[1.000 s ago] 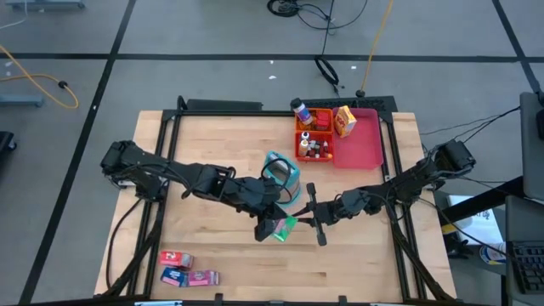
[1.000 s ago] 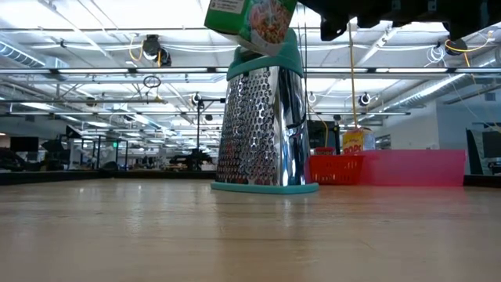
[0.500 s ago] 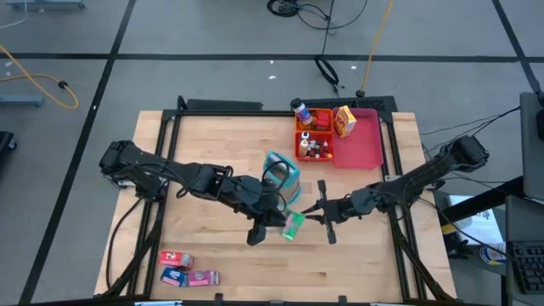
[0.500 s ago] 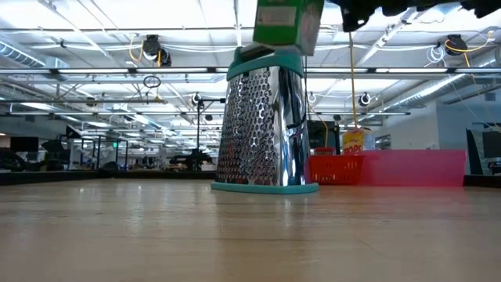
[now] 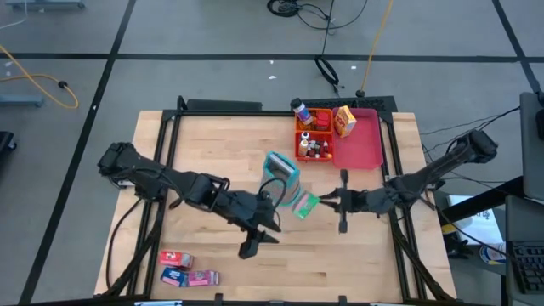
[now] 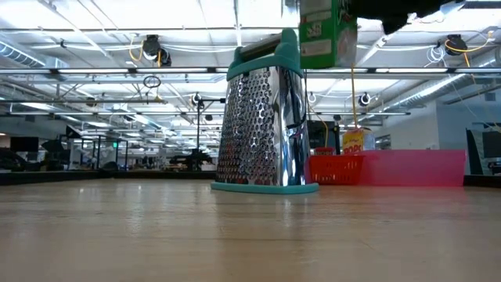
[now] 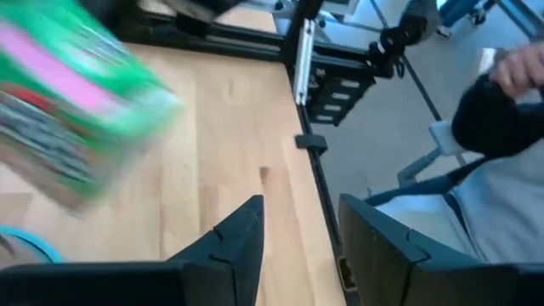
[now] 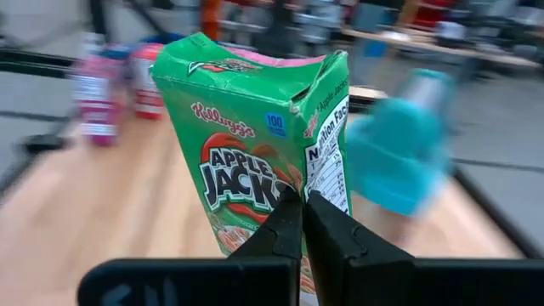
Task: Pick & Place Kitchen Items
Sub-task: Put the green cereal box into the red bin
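The small green cardboard Apple Jacks cereal box (image 8: 263, 161) is held aloft beside the teal-framed metal box grater (image 5: 281, 174), clamped in the right gripper (image 5: 330, 202), while the left gripper (image 5: 253, 245), fingers apart, is empty; the thinly pinched box could be twisted loose.

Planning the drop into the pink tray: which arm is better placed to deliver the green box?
Right. Its tool is shut on the green box, near the pink tray. The left tool is open, empty, farther away.

A green box (image 6: 327, 33) hangs beside the grater (image 6: 263, 117).
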You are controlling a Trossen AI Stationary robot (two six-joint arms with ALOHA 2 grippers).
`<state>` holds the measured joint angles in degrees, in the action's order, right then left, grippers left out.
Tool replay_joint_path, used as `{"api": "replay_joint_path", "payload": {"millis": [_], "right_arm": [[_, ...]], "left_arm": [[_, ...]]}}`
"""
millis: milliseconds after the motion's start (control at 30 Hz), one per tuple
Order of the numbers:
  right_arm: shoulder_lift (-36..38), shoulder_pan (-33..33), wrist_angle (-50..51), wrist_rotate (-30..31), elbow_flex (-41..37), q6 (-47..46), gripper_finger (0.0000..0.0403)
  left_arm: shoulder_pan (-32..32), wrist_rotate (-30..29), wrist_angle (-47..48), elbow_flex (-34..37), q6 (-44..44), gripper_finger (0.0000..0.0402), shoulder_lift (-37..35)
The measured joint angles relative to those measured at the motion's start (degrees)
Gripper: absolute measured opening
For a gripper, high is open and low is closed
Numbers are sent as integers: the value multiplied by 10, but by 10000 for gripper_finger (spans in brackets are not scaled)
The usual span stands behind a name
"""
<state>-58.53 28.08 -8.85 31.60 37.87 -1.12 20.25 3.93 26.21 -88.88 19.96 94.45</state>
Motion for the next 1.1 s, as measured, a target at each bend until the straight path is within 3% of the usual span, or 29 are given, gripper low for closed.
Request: {"api": "replay_joint_path", "payload": {"millis": [367,667,833,1100], "right_arm": [[62,47,144,285,0,-106,0],[88,41,353,497,0,-328,0],[99,-2,464,553,-14,-467,0],[134,-127,473,558,-95,-556,0]], "left_arm": [[66,-103,29,0,12,152,0],[92,-138,33,0,13,152,0],[95,-150,32,0,13,152,0],[95,-151,32,0,17,152,0]]}}
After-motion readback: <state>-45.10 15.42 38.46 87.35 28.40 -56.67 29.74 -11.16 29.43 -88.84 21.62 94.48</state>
